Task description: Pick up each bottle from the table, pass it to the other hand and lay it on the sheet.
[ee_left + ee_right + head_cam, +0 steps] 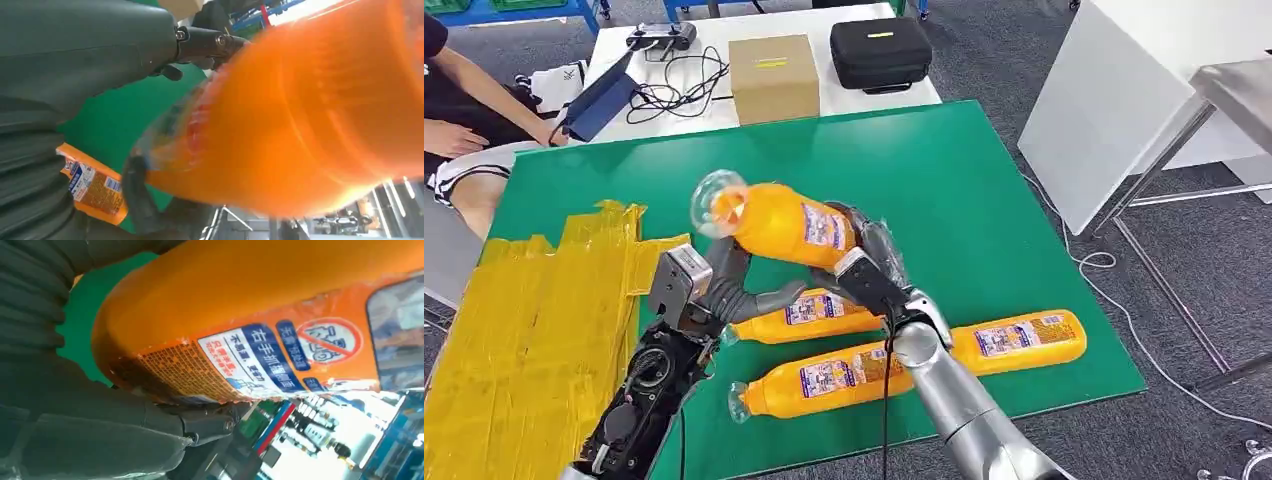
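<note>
The right hand (864, 262), not the left hand (729, 285), grips the raised bottle (779, 222).

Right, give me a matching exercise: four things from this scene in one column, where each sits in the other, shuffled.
Things:
1. raised bottle
2. yellow sheet
3. cardboard box
4. black case

Places:
A. white table, right of the box
B. left part of the green table
C. white table, centre
D. in the air, in the right hand

Pairs: 1-D, 2-B, 3-C, 4-A

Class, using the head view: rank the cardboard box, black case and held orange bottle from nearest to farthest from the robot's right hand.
1. Held bottle, in the right hand.
2. Cardboard box, far table, left of the case.
3. Black case, far table, slightly farther back.
</note>
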You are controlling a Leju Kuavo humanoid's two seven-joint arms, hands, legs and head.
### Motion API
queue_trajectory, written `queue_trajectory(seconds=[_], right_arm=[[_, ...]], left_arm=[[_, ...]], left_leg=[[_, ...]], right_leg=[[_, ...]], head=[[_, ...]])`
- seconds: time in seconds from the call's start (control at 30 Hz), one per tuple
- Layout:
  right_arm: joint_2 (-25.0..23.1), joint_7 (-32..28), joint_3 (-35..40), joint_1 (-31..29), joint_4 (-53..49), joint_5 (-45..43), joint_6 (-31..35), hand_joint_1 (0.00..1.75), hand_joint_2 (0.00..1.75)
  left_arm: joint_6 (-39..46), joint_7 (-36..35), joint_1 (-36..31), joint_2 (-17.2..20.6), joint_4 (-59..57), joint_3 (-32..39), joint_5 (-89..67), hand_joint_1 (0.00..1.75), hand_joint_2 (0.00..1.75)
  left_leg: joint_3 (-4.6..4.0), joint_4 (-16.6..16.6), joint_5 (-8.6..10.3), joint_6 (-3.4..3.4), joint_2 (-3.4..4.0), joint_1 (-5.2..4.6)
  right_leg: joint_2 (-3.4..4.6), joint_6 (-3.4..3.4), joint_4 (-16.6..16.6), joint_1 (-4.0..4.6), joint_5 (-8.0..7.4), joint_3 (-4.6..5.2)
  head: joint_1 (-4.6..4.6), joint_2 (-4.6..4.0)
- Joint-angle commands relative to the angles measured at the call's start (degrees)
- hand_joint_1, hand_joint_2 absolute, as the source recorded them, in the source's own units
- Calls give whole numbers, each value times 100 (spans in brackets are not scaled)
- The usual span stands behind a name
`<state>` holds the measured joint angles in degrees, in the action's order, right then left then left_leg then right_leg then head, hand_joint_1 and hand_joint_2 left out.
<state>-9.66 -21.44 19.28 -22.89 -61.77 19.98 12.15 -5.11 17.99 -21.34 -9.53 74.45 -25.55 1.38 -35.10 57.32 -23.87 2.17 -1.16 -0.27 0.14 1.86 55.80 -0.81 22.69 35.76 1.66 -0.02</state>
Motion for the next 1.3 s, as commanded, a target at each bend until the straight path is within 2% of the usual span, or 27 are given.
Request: queue_trajectory(seconds=[0.03, 0.1, 0.23, 0.33, 0.47, 0.53, 0.77, 0.8, 0.83, 0.87, 1.07, 1.3], right_arm=[[32, -20, 304, -361, 482, -27, -18, 175, 175], [-19, -24, 467, -397, 518, 118, 2, 175, 175], [-126, 61, 965, -687, 843, 107, -573, 175, 175], [-51, 146, 1298, -803, 928, 548, -489, 175, 175], [11, 214, 1406, -928, 1178, 611, -608, 175, 175], [77, 264, 1422, -906, 1304, 680, -612, 175, 175], [174, 188, 1325, -767, 1230, 579, -663, 175, 175], [199, 185, 1329, -770, 1218, 556, -688, 175, 175], [223, 183, 1314, -800, 1227, 539, -694, 175, 175], [231, 183, 1310, -827, 1241, 532, -700, 175, 175], [239, 97, 1243, -1046, 1439, 462, -617, 175, 175], [381, 74, 1190, -1028, 1194, 513, -547, 175, 175]], left_arm=[[1, -35, -238, 56, -404, 83, 20, 0, 175], [10, -33, -276, 49, -471, 93, 39, 0, 175], [56, 15, -480, 20, -695, 98, 138, 0, 175], [438, 80, -493, 28, -695, 90, -106, 0, 175], [435, 108, -422, 30, -769, 35, -81, 0, 175], [884, 331, -389, -53, -783, 127, -235, 0, 175], [1230, 608, -202, -117, -375, 305, 124, 0, 175], [1372, 757, -140, -168, -287, 418, 274, 17, 175], [1465, 885, -102, -180, -186, 460, 361, 147, 175], [1500, 936, -92, -176, -131, 477, 417, 175, 175], [1688, 1010, -174, -101, -39, 434, 566, 175, 175], [1793, 1152, -69, -28, 12, 486, 709, 175, 175]], left_leg=[[16, 0, -8, -8, 8, 3], [39, 4, -21, -15, 25, 8], [18, 5, -13, -12, 19, 4], [22, 4, -13, -13, 24, 4], [27, 3, -13, -13, 17, 6], [17, -4, -3, -10, 13, 2], [29, 2, -13, -15, 10, 8], [19, 0, -7, -13, 3, 7], [30, 3, -13, -16, 3, 9], [19, 3, -9, -14, 2, 8], [1, 1, 1, -11, 4, 4], [25, 6, -12, -15, 7, 10]], right_leg=[[-2, -5, -2, 4, 5, -18], [9, -10, -3, 11, 13, -40], [7, -8, 3, 6, 7, -18], [13, -8, 2, 7, 7, -16], [5, -7, -1, 11, 10, -25], [2, -3, -5, 4, 4, -15], [-3, -6, -5, 10, 13, -31], [-9, -6, -5, 9, 10, -22], [-11, -7, -4, 11, 16, -34], [-9, -6, -3, 9, 11, -22], [-9, -4, -2, 6, 4, 1], [-12, -7, -2, 13, 14, -26]], head=[[0, 0], [-2, 0], [0, 0], [-2, 0], [-2, 0], [-2, 0], [-2, 0], [2, 0], [0, 0], [0, 0], [-2, 0], [0, 0]])
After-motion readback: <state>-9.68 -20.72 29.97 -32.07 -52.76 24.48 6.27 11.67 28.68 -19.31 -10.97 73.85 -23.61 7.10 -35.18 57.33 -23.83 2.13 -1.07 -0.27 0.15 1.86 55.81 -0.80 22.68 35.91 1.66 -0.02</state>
